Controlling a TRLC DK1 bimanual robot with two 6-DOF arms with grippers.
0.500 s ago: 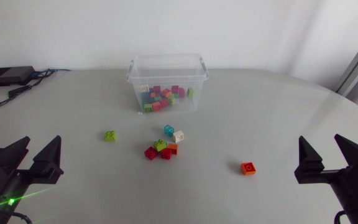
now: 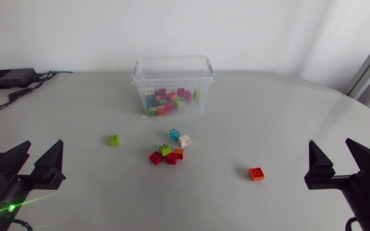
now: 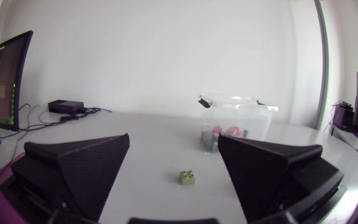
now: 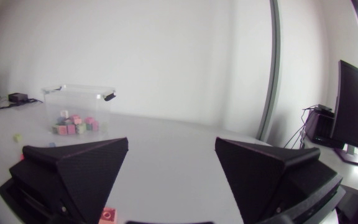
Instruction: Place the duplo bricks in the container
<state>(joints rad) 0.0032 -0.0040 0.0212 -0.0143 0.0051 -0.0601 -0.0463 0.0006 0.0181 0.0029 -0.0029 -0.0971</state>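
A clear plastic container (image 2: 173, 82) stands at the back middle of the table with several coloured duplo bricks inside; it also shows as the container (image 3: 236, 119) and the container (image 4: 79, 112) in the wrist views. In front of it lies a cluster of loose bricks (image 2: 169, 150). A lime green brick (image 2: 114, 140) lies alone to the left, ahead of my left gripper as the green brick (image 3: 188, 178). An orange brick (image 2: 256, 173) lies to the right, just ahead of my right gripper as the orange brick (image 4: 109, 214). My left gripper (image 2: 36, 162) and right gripper (image 2: 338, 160) are open and empty near the front edge.
A black box (image 2: 8, 78) with cables lies at the back left corner of the table.
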